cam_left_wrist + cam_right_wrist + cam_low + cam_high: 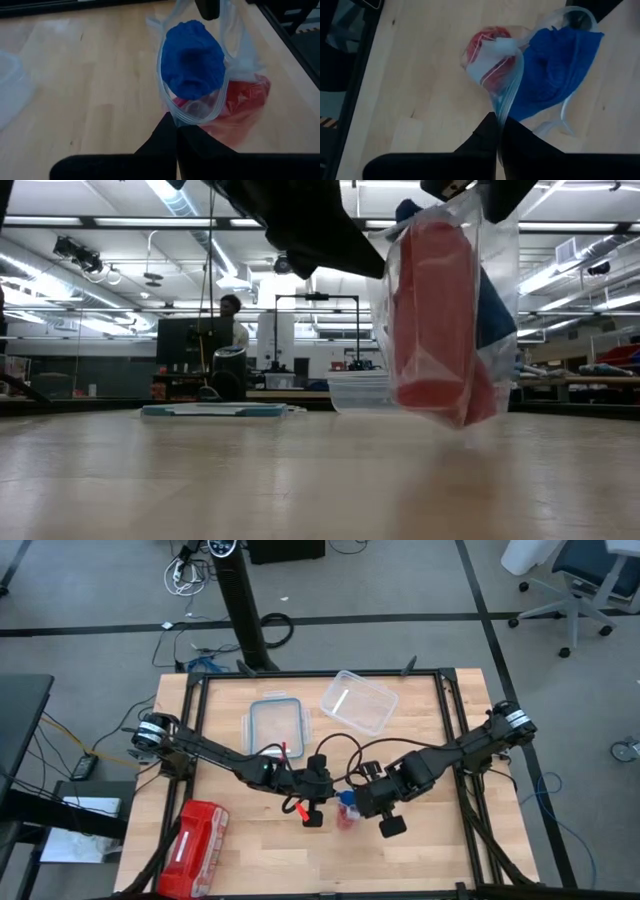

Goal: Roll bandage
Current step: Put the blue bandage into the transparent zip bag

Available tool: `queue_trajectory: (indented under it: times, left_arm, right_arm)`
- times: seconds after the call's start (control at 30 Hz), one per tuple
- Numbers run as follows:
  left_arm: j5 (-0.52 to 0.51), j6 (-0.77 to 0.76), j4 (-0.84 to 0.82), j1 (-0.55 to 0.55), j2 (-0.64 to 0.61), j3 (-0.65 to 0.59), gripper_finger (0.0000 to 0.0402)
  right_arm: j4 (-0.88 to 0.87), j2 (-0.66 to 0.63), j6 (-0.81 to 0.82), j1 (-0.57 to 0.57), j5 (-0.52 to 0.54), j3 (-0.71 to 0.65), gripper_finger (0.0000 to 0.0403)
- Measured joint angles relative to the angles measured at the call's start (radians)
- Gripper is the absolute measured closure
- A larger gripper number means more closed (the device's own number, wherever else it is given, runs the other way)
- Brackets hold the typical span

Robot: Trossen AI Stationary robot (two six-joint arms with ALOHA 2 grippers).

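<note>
A clear zip bag [450, 320] hangs between my two grippers over the middle of the table. The blue bandage [194, 60], bunched into a lump, sits in the bag's open mouth; it also shows in the right wrist view [555, 70]. Red-pink rolls [245, 97] lie lower in the bag. My left gripper [318, 802] is shut on the bag's rim from the left. My right gripper [372, 808] is shut on the rim from the right. My left gripper pinches the bag's zip rim [187, 119] between its two shut fingers, on the side of the mouth nearest to it. The bag hangs below the hold with its mouth pulled open around the bandage. My right gripper pinches the opposite zip rim [507, 102] between its two shut fingers. The rim runs taut from the fingers toward the bandage, and the bag hangs tilted below the hold.
A red zip pouch [195, 848] lies at the near left. A clear blue-rimmed lid [278, 725] lies and a clear tub [358, 700] stands at the far middle. Bare wood lies near and right of the bag. A person [232, 310] stands in the room behind.
</note>
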Motion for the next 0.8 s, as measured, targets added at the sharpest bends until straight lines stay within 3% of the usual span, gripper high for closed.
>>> queue_trajectory:
  times: [0.4, 0.8]
  left_arm:
    - [-0.027, -0.024, 0.005, 0.0, 0.0, -0.001, 0.0401]
    - [-0.044, -0.048, -0.033, 0.0, 0.0, -0.024, 0.0401]
  right_arm:
    - [-0.085, -0.003, 0.061, -0.001, 0.008, 0.066, 0.0333]
    - [0.07, 0.002, 0.052, -0.03, 0.085, 0.068, 0.0343]
